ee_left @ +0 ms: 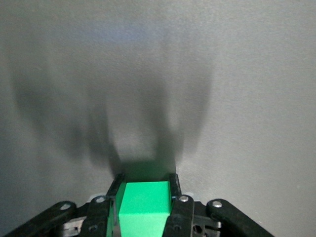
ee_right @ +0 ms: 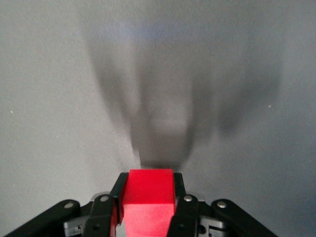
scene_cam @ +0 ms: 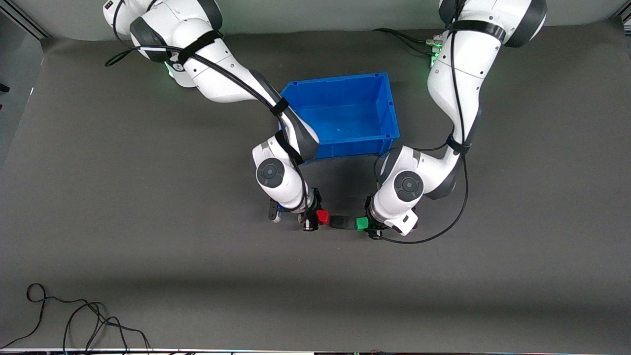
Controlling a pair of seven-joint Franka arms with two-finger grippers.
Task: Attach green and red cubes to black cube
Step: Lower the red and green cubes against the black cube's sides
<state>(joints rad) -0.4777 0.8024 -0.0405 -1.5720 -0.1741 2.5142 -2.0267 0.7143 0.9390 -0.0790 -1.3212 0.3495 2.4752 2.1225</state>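
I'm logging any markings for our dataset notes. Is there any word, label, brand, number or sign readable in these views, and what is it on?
None can be read.
Right arm, round mark near its base: too small to read.
Green cube in the left gripper: plain faces.
Red cube in the right gripper: plain faces.
Black cube and blue bin: no lettering seen.
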